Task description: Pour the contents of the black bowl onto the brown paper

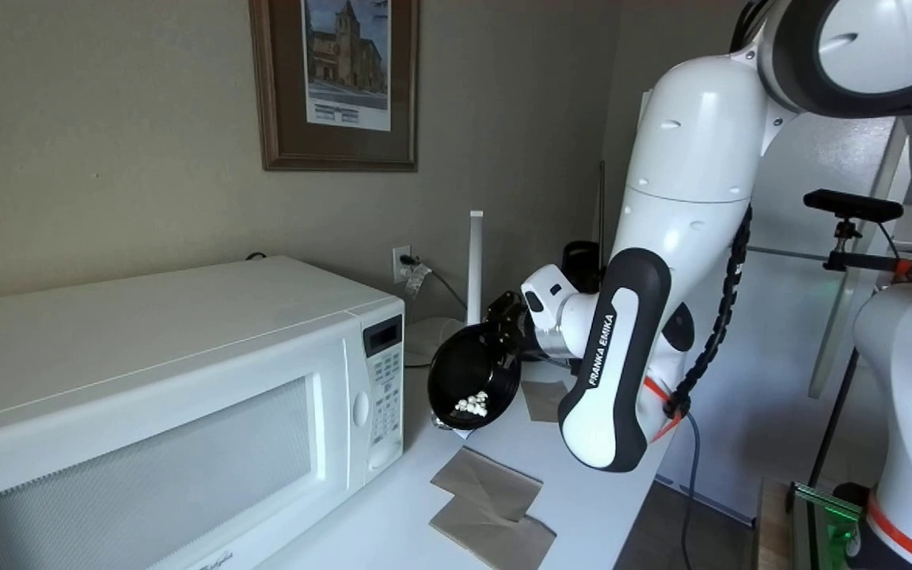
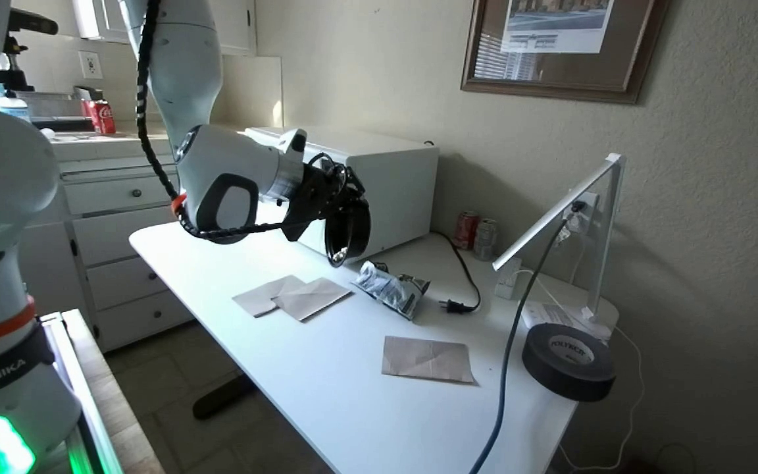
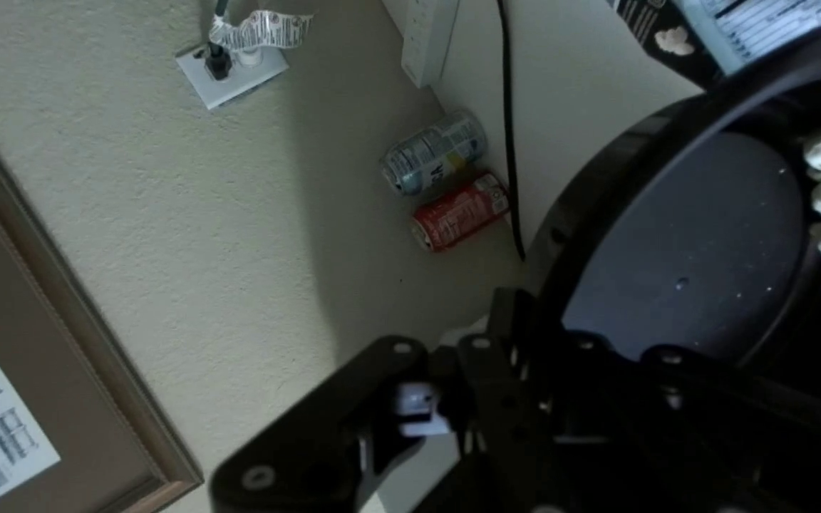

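Counter point(image 2: 366, 415): white, bearing the microwave point(image 1: 179, 380)
Brown paper point(image 2: 313, 299): sheets on the counter (two overlapping, a third apart)
Black bowl point(image 1: 465, 372): held tilted above the counter
Jaws: pinched closed on the bowl's rim
Popcorn point(image 1: 473, 404): inside the bowl, against its lower wall

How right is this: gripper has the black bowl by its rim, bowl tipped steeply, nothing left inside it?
Not quite: the black bowl isn't empty. Popcorn lies inside, against its lower side, as an exterior view shows; the wrist view shows popcorn in it too. The rest stands: the gripper has the bowl by its rim, tipped steeply.
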You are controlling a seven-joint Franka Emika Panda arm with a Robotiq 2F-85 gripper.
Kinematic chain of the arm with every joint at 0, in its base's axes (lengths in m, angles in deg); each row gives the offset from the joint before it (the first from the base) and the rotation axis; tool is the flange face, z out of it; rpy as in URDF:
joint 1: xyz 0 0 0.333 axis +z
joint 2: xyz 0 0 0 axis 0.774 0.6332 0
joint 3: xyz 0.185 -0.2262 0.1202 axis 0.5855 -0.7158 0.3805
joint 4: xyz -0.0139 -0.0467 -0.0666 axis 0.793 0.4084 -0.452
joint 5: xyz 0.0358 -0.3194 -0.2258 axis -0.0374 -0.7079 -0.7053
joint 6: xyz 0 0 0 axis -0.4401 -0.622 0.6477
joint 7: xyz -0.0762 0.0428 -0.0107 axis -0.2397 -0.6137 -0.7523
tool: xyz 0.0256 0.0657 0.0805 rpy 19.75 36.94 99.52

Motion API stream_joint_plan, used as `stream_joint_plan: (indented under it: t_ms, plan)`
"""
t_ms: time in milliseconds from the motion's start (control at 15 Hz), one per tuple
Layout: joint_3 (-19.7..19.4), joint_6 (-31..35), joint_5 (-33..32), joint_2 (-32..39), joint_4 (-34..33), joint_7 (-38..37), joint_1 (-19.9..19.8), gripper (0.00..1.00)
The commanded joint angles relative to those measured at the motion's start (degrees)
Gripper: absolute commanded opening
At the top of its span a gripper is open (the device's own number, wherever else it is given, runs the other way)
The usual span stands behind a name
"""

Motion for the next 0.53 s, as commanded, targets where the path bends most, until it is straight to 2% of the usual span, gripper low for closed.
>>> stream_joint_plan:
  t_ms: [0, 67, 333, 467]
  plan:
    - [-6.2, 0.8, 2.8, 3.2, 0.7, 0.6, 9.5, 0.02]
    - [-8.8, 0.8, 2.6, 4.2, 0.0, -0.2, 12.6, 0.02]
    - [-13.5, 1.0, 6.0, 9.1, 1.8, -2.4, 20.0, 0.02]
    - [-14.4, 1.0, 7.2, 11.9, 2.6, -4.2, 22.0, 0.02]
